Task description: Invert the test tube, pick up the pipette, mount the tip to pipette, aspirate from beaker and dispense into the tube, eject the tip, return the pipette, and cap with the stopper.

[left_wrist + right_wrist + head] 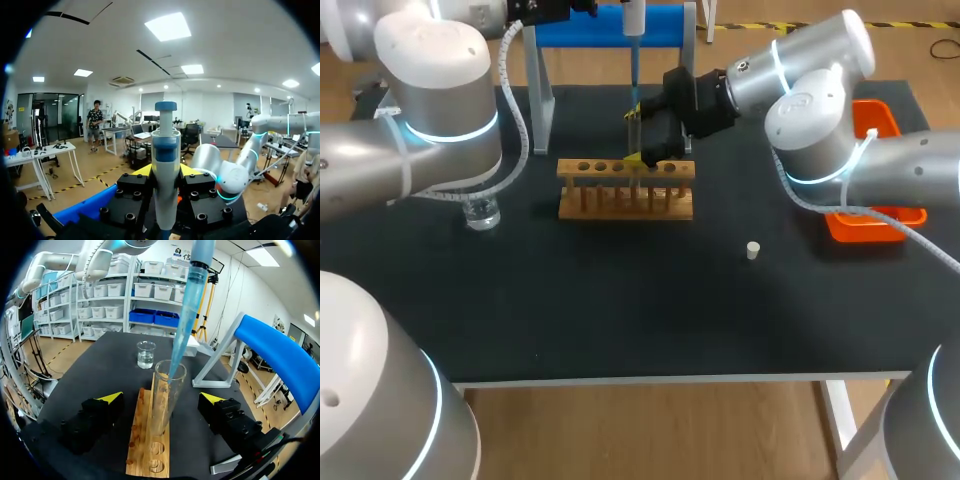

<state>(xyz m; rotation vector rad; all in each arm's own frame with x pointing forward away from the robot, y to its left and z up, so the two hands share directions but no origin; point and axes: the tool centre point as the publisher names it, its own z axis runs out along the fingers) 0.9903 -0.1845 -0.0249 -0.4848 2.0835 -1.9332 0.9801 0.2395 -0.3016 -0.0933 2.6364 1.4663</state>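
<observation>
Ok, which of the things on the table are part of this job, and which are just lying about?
In the job: pipette, tip, test tube, beaker, stopper, wooden rack, blue stand.
Lying about: orange tray, which the task does not name.

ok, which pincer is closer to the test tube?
Right. The right pincer stands open, straddling the test tube. The left pincer is above it, shut on the pipette, whose tip enters the tube.
</observation>
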